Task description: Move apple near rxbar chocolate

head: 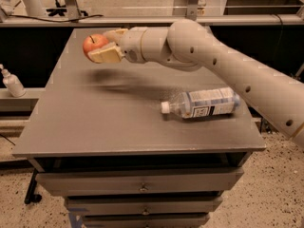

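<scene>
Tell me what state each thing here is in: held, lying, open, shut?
apple, gripped, held clear of the table.
end effector, shut on the apple, above the table's far left part.
plastic bottle, capped, lying on its side on the table.
drawers, closed.
</scene>
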